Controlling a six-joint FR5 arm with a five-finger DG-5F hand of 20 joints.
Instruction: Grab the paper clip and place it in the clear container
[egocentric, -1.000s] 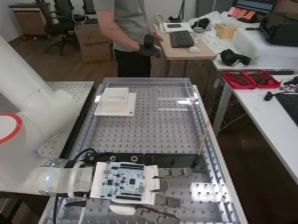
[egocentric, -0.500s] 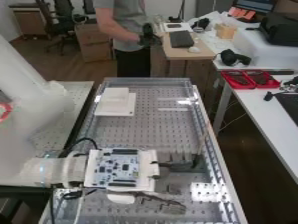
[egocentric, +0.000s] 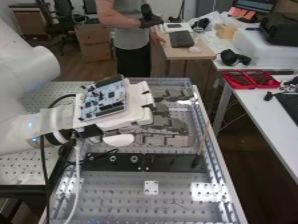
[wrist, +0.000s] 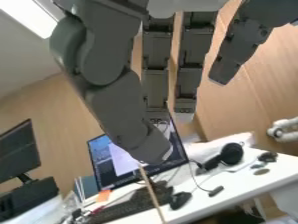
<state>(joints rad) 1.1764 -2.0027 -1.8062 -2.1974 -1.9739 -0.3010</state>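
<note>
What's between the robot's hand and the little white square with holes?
In the high view, a long black bar and some perforated surface lie between the hand and the little white square.

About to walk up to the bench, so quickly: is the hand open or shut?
Open: the hand has its fingers extended, with nothing visible in their grasp.

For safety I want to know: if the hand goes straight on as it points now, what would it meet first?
Probably the thin stick, just beyond the fingers; but depth is unclear, so the hand could pass over or beside it.
</note>
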